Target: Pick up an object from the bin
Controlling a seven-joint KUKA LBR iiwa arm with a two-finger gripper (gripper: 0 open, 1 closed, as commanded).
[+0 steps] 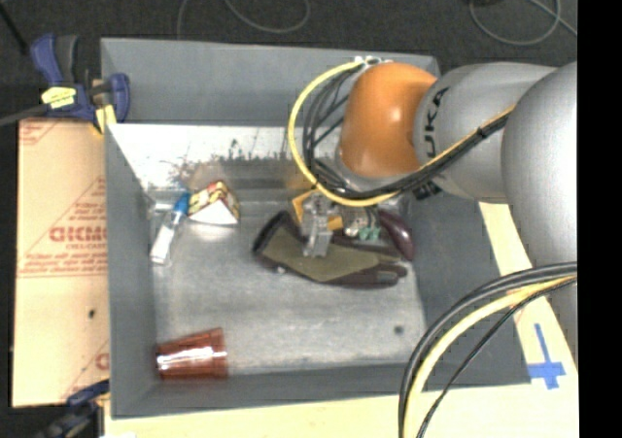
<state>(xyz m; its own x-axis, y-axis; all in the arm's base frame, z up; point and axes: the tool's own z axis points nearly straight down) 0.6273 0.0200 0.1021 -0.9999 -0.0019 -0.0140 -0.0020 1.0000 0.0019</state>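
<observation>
"Camera view, looking down into the bin: what was largest in it?"

"The grey arm, reaching in from the right, with an orange cover at its wrist. Below it was the grey metal bin. The tool hung over the middle of the bin, at the upper edge of a flat olive-and-dark work glove. Whether the tool was apart or together could not be told, and nothing showed as held."

"So which step was in hand?"

"By my judgement, the approach or descent onto that glove, with no lift begun. The next move would call for a firm grip on its edge, since a flat, limp thing may slip or drag its neighbour along."

"Its neighbour?"

"A dark maroon thing lay touching the glove on the right, partly under the wrist."

"And the count, largest down?"

"One glove and one maroon thing. One reddish-brown tumbler lay on its side in the near-left corner, well apart. One white tube with a blue cap lay by the left wall, and one small white, yellow and red box lay just beside it. That made five loose things."
</observation>
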